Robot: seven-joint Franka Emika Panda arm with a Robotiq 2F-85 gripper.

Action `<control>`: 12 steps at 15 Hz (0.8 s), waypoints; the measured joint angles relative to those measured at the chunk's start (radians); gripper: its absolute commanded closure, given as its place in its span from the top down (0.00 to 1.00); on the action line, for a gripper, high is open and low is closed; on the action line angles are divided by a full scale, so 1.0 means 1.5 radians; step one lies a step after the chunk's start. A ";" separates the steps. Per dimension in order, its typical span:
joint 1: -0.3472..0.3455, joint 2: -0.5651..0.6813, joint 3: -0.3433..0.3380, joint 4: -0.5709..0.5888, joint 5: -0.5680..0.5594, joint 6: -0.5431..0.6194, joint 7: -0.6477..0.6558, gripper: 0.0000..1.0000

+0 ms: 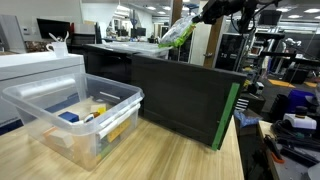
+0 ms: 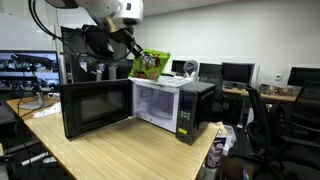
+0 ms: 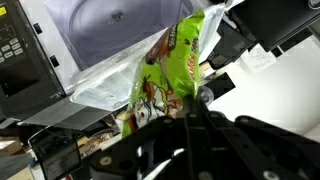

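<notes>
— What's the biggest thing around you?

— The wooden counter [image 2: 120, 150]. On it stands a black microwave [image 2: 190, 105] with its door [image 2: 95, 108] swung wide open, so the pale inside shows. In an exterior view a clear plastic bin [image 1: 40, 125] with a few small items in it sits on the same counter, just beside the microwave.

— And what have you got hold of?

— A snack bag [image 2: 151, 65]. My jaws are clamped together on its upper edge, and the bag hangs from them at a tilt.

— Where is it, exactly?

— Up in the air, just above the top of the microwave, on the side where the door is open. I cannot tell whether its lower corner touches the microwave's top.

— How does it look?

— Bright green and glossy, with crinkles in the foil. The wrist view shows it [image 3: 175, 65] closest: yellow patches, red lettering and a cartoon-like print on its face. From the other side it [image 1: 175, 33] shows as a slim green strip slanting down from my jaws.
</notes>
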State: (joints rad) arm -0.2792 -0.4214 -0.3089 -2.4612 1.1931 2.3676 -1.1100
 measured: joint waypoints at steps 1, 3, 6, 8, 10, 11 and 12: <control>0.000 -0.011 -0.002 -0.006 0.005 0.003 -0.004 0.00; 0.000 -0.029 -0.004 -0.018 0.015 0.007 -0.011 0.00; 0.000 -0.043 -0.004 -0.030 0.020 0.012 -0.012 0.00; 0.000 -0.047 -0.004 -0.033 0.021 0.014 -0.013 0.00; 0.000 -0.051 -0.004 -0.038 0.021 0.016 -0.013 0.00; 0.000 -0.053 -0.004 -0.043 0.021 0.017 -0.013 0.00; 0.000 -0.054 -0.004 -0.047 0.021 0.017 -0.013 0.00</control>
State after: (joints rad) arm -0.2798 -0.5028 -0.3156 -2.5324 1.2252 2.3935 -1.1288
